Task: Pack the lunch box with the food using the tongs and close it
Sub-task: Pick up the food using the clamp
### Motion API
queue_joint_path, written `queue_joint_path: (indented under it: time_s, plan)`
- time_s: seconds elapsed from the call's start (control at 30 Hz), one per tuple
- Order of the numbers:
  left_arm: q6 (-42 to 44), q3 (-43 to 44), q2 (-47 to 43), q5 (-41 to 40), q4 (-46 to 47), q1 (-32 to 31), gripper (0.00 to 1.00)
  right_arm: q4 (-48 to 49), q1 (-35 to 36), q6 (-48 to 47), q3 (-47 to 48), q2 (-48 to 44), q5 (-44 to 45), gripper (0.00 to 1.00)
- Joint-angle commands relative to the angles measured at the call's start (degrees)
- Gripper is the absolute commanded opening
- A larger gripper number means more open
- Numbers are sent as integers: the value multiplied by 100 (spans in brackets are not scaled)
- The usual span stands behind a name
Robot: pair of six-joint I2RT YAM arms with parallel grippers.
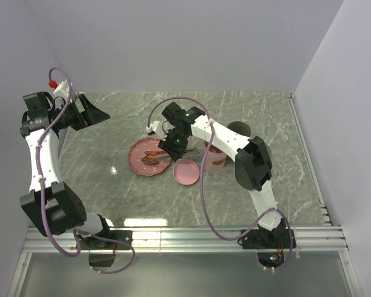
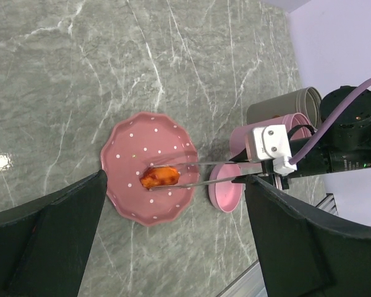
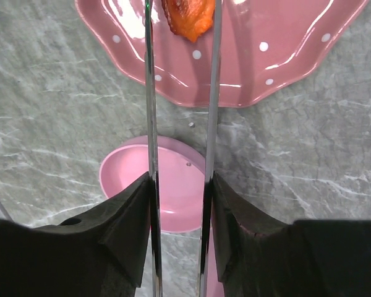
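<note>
My right gripper [image 3: 179, 185] is shut on the silver tongs [image 3: 149, 93], one finger pressing on each arm. The tong tips reach over the pink dotted plate [image 3: 278, 55] and flank an orange-red food piece [image 3: 188, 15], close against its sides. The left wrist view shows the same piece [image 2: 159, 177] between the tongs [image 2: 204, 164] on the plate [image 2: 127, 148]. The pink lunch box [image 1: 214, 158] stands right of the plate [image 1: 139, 162], with its round lid [image 1: 187, 171] lying inside-up in front. My left gripper [image 1: 89, 114] hangs open and empty, high at the far left.
A grey cylindrical container [image 2: 284, 105] stands behind the lunch box [image 2: 250, 139]. The lid [image 2: 226, 193] lies just right of the plate, under the tong arms. White walls close the marble table on the left, back and right, and a metal rail [image 1: 185, 238] runs along the near edge.
</note>
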Motion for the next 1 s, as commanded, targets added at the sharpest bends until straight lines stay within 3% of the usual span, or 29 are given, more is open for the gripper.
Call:
queue_joint_path:
  time_s: [0.0, 0.63, 0.97]
  plan:
    - [-5, 27, -13, 30, 192, -13, 99, -51, -22, 143, 309, -489, -270, 44]
    - [-41, 62, -57, 47, 165, -4, 99, -183, -30, 416, 801, -964, -429, 42]
    - [100, 176, -128, 56, -46, -13, 99, -166, -398, 538, 722, -2009, -411, 42]
